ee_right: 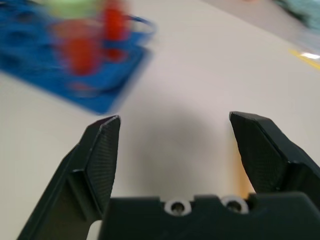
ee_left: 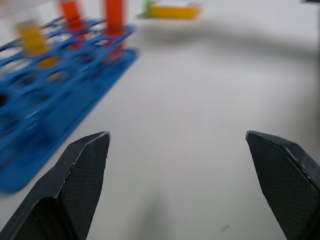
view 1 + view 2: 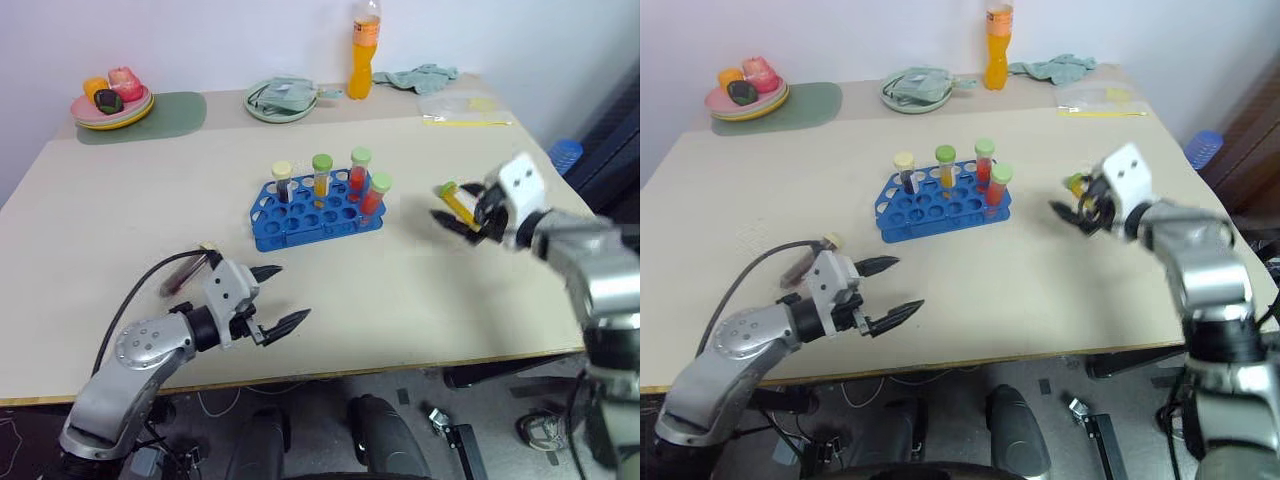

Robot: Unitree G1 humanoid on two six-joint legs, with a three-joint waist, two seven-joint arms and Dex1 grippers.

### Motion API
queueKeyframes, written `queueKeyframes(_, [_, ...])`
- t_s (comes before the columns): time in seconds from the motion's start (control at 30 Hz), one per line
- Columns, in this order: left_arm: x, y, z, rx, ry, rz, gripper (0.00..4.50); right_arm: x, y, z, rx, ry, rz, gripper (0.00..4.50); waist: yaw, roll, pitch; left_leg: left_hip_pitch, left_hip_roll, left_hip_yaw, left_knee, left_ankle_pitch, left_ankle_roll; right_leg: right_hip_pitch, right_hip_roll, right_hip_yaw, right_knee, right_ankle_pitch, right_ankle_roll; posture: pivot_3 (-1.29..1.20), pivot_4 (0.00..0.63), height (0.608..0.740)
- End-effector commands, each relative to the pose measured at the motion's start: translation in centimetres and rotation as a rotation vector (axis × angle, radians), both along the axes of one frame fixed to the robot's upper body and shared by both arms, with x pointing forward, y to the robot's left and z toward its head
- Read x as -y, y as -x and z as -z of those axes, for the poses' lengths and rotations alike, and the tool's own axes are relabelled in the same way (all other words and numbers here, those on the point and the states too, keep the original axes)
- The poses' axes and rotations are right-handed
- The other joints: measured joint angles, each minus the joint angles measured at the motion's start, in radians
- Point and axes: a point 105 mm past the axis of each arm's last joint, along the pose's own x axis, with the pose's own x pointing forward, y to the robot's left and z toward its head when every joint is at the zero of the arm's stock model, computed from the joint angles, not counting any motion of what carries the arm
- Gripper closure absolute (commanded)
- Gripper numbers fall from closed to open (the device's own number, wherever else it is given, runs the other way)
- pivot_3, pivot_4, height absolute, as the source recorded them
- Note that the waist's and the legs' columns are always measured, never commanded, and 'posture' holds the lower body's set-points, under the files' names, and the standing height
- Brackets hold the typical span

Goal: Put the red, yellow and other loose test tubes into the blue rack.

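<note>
Left end effector (image 3: 285,295) open; blue rack (image 3: 300,222) holds 4 tubes (image 3: 321,176).

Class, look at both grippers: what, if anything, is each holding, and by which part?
Nothing is held. The left gripper and right gripper both stand open and empty; the yellow tube lies by the right one's fingers.

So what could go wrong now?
The yellow tube lies loose by the open right end effector; a nudge could roll it away. The maroon tube lies close behind the left end effector and might get swept aside.
</note>
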Motion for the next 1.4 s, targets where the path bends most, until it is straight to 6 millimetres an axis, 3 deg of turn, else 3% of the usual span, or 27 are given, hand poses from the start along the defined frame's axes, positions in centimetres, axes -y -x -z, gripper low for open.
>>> queueKeyframes(0.03, [1.5, 0.5, -1.0, 0.035, 0.019, 0.090, 0.00, 2.1, -2.6, 0.8, -0.190, -0.035, 0.113, 0.66, 0.002, 0.000, 0.000, 0.000, 0.000, 0.000, 0.000, 0.000, 0.000, 0.000, 0.000, 0.000, 0.000, 0.000, 0.000, 0.00, 0.150, 0.740])
queueKeyframes(0.13, [2.5, 0.9, -1.1, 0.037, 0.027, 0.149, 0.00, 2.6, -4.5, 0.6, -0.271, -0.012, 0.147, 0.66, 0.007, 0.000, 0.000, -0.001, 0.000, 0.001, 0.000, 0.000, 0.000, 0.000, -0.001, 0.000, -0.001, 0.000, 0.000, 0.00, 0.150, 0.740])
queueKeyframes(0.27, [3.5, 1.4, -1.2, 0.039, 0.034, 0.197, 0.00, 2.5, -5.6, 1.4, -0.354, 0.026, 0.163, 0.66, 0.009, 0.000, 0.000, -0.004, -0.001, 0.001, -0.001, 0.000, 0.001, -0.003, -0.002, 0.000, -0.003, 0.000, 0.000, 0.00, 0.150, 0.740])
queueKeyframes(0.43, [4.0, 1.5, -1.2, 0.040, 0.046, 0.188, 0.00, 2.7, -6.2, 2.8, -0.379, 0.141, 0.197, 0.66, 0.007, 0.000, 0.000, -0.005, -0.001, 0.001, 0.000, 0.000, 0.001, -0.004, -0.003, 0.000, -0.003, 0.000, 0.001, 0.00, 0.150, 0.740])
queueKeyframes(0.67, [3.8, 1.7, -0.9, 0.032, 0.055, 0.166, 0.00, 3.4, -6.3, 3.1, -0.370, 0.181, 0.226, 0.66, 0.006, 0.001, 0.000, -0.004, -0.001, 0.001, 0.000, 0.000, 0.000, -0.004, -0.003, 0.000, -0.001, 0.000, 0.001, 0.00, 0.150, 0.740])
queueKeyframes(0.77, [3.9, 1.7, -0.8, 0.027, 0.061, 0.169, 0.00, 3.5, -6.3, 3.1, -0.365, 0.212, 0.219, 1.80, 0.006, 0.001, 0.000, -0.004, -0.001, 0.001, 0.000, 0.000, 0.000, -0.004, -0.002, 0.000, -0.001, 0.000, 0.001, 0.00, 0.150, 0.740])
queueKeyframes(0.8, [3.9, 1.7, -0.7, 0.027, 0.062, 0.170, 0.00, 3.6, -6.2, 3.1, -0.368, 0.211, 0.217, 1.80, 0.006, 0.001, 0.000, -0.004, -0.001, 0.001, 0.000, 0.000, 0.000, -0.004, -0.002, 0.000, -0.001, 0.000, 0.001, 0.00, 0.150, 0.740])
queueKeyframes(1.03, [4.0, 1.6, -0.6, 0.022, 0.071, 0.180, 0.00, 4.0, -5.8, 3.8, -0.401, 0.209, 0.209, 4.45, 0.004, 0.000, -0.001, -0.002, -0.001, 0.001, 0.000, 0.000, 0.000, -0.002, -0.002, 0.000, -0.001, 0.000, 0.001, 0.00, 0.150, 0.740])
queueKeyframes(1.23, [4.0, 1.6, -0.5, 0.019, 0.069, 0.188, 0.00, 4.0, -5.5, 4.1, -0.413, 0.218, 0.160, 4.45, 0.006, 0.002, 0.000, -0.003, -0.001, 0.001, 0.000, 0.000, 0.000, -0.002, -0.002, 0.001, -0.001, 0.000, 0.001, 0.00, 0.150, 0.740])
queueKeyframes(1.3, [4.0, 1.7, -0.4, 0.017, 0.067, 0.190, 0.00, 4.2, -5.4, 3.8, -0.405, 0.216, 0.146, 3.94, 0.006, 0.003, 0.000, -0.003, -0.001, 0.001, 0.000, 0.000, 0.000, -0.002, -0.002, 0.001, -0.001, 0.000, 0.001, 0.00, 0.150, 0.740])
queueKeyframes(1.4, [4.0, 1.7, -0.4, 0.013, 0.067, 0.194, 0.00, 4.5, -5.3, 3.6, -0.401, 0.193, 0.151, 2.62, 0.006, 0.003, 0.000, -0.003, -0.001, 0.001, 0.000, 0.000, 0.000, -0.002, -0.002, 0.001, -0.001, 0.000, 0.001, 0.00, 0.150, 0.740])
